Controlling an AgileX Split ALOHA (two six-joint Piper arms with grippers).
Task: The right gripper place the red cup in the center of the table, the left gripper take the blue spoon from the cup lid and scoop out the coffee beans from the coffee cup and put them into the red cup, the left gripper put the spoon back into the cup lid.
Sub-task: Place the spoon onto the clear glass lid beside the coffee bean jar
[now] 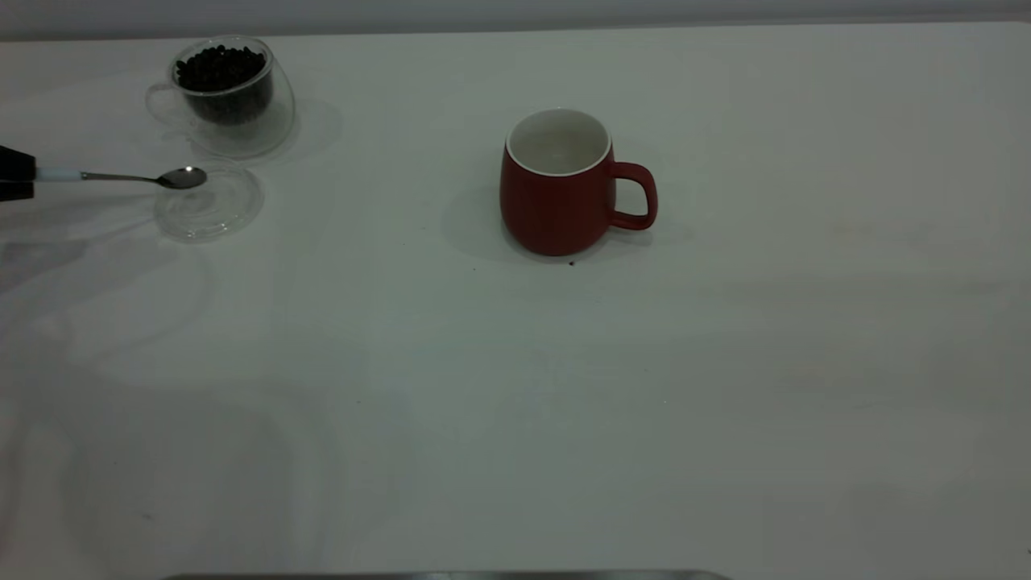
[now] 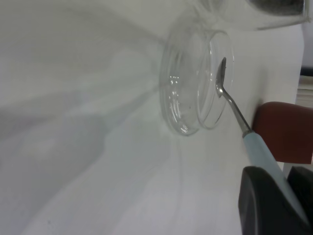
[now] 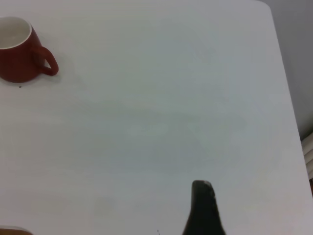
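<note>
Spoon lifted over the lid!
Left gripper [image 2: 274, 196] fingers clench the blue spoon [image 1: 129, 176] above the cup lid [image 1: 209, 201]; red cup [image 1: 560, 184] mid-surface (right gripper [image 3: 203, 208]: grip unreadable).

A plain grey wall [image 1: 515, 10] spans the back (a dark grey strip [image 1: 451, 576] edges the front).

The red cup [image 1: 556, 185] stands on the table [image 1: 564, 403] just above frame centre, handle pointing right. At upper left sits the coffee cup [image 1: 229, 97], coffee beans [image 1: 221, 68] inside. Just below it lies the cup lid [image 1: 209, 201] — the blue spoon [image 1: 129, 176] reaches over it from the left edge.
</note>
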